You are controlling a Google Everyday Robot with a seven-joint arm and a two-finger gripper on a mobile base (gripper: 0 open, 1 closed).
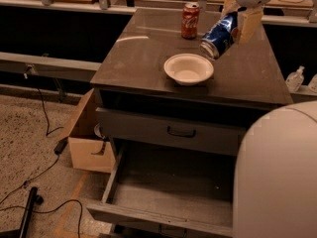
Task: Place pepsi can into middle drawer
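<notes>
The blue pepsi can (219,34) hangs tilted in the air above the cabinet top, its silver end pointing down-left, just above and right of a white bowl (188,68). My gripper (238,20) is shut on the pepsi can, its tan fingers (250,24) on either side of it. The middle drawer (171,188) stands pulled open at the bottom of the cabinet, its flat dark-grey floor bare. My gripper is well above and behind the drawer.
A red cola can (190,20) stands upright at the back of the cabinet top (133,53). The upper grey drawer (181,131) with a black handle is closed. An open cardboard box (86,138) sits on the floor at left, cables beside it. My white arm body (277,177) fills the lower right.
</notes>
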